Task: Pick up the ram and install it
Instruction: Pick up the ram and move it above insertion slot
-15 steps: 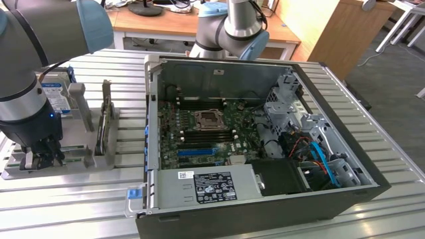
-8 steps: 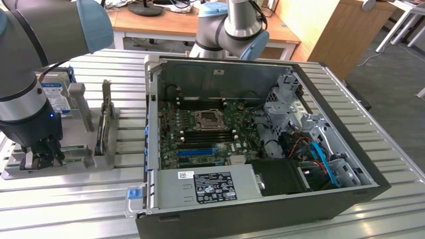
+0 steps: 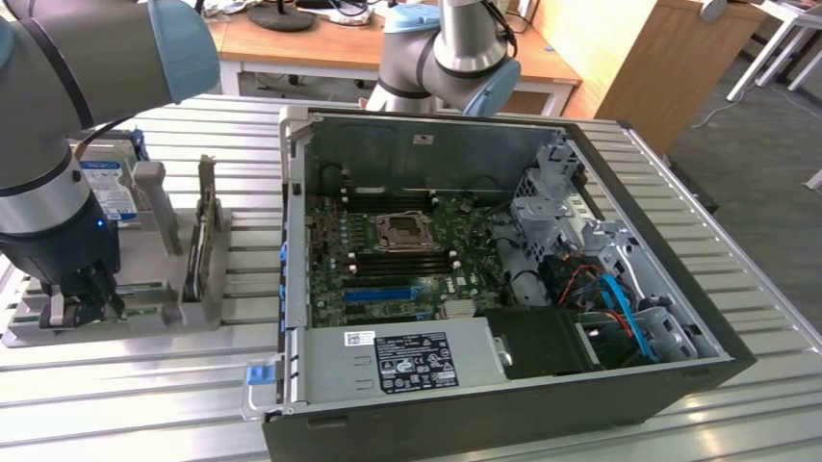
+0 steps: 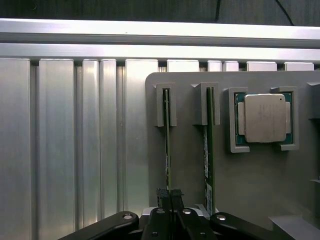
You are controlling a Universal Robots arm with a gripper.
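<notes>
Wrist view: the gripper [image 4: 170,197] has its fingers drawn narrow and pinched on the near end of the ram [image 4: 167,145]. The ram stands on edge in the grey holder [image 4: 190,165], its far end seated in a slotted post. A second stick [image 4: 209,150] stands just beside it in the neighbouring post, apart from the fingers. Its white label is seen edge-on and cannot be read. The square silver CPU [image 4: 264,118] lies in its own pocket beyond that stick, and any marking on its lid is too faint to make out. The holder rests on the ribbed aluminium table [image 4: 60,140].

Exterior view: in the lower left of the frame the gripper [image 3: 84,303] is down in the holder [image 3: 154,322], well apart from the open computer case [image 3: 514,289] at centre. The step in hand looks like the pickup, with the grip just made and the stick not yet out of its slots. I judge that what follows calls for keeping the thin board square in the jaws and clear of its twin. The power supply label [image 3: 411,354] at lower centre carries print too small to read
</notes>
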